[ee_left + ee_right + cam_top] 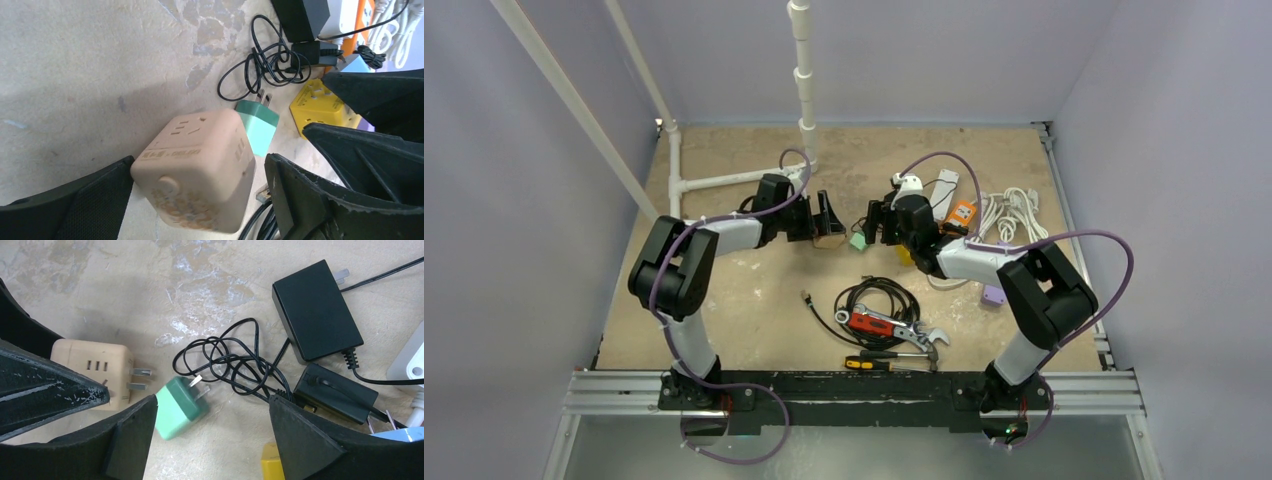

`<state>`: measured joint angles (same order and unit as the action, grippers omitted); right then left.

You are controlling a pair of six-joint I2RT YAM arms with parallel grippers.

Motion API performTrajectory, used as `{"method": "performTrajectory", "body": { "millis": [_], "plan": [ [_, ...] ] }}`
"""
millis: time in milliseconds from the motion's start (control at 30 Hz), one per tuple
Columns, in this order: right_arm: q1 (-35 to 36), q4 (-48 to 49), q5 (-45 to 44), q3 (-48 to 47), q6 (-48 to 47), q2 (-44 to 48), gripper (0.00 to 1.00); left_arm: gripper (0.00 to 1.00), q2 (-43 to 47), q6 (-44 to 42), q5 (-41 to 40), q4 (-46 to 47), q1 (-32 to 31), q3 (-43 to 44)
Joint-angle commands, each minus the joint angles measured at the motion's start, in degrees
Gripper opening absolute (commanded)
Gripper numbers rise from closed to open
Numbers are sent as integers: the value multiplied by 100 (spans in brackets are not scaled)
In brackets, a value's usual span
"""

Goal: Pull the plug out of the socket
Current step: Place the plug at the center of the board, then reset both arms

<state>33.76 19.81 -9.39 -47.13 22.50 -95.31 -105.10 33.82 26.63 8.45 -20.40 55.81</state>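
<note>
Now the small green plastic plug (180,409) lies loose on the tan bench (100,290), prongs bare & pointing at a tangle of thin black cable (227,362), just beside but apart from the beige cube socket (197,170). On that socket's side the left tool (199,162) is spread, w/ the cube sitting btwn its fingers & a gap showing on one side. Opposite, the right tool (212,402) is spread wide too, pinching nothing, w/ the plug lying btwn its fingers, close to one pad.

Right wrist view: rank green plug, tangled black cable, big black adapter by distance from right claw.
From the right claw:
1. green plug, lower left, beside one finger.
2. tangled black cable, centre, just beyond.
3. big black adapter, upper right, farthest.
</note>
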Motion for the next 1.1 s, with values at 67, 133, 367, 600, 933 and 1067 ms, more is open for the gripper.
{"method": "performTrajectory", "body": {
  "millis": [67, 133, 367, 600, 933, 1067],
  "plan": [
    [4, 351, 162, 127, -75, 381, 89, 99, 585, -507, -775, -351, -8, 153],
    [6, 402, 240, 173, -63, 530, 92, 99, 802, -590, -1053, -437, 1, 155],
    [-180, 218, 220, 201, 70, 1179, 99, 99, 1326, -518, -1543, -650, 331, 99],
    [-1062, -196, 391, 249, 183, 1976, 99, 99, 2122, -865, -2360, -1429, 722, 362],
    [-1773, 144, -92, 496, -228, 3961, 99, 99, 4295, -1932, -3747, -2145, 622, 214],
    [-1772, 755, -439, 755, -947, 4835, 99, 99, 5080, -2130, -3697, -2345, 599, 40]
  ]
}}
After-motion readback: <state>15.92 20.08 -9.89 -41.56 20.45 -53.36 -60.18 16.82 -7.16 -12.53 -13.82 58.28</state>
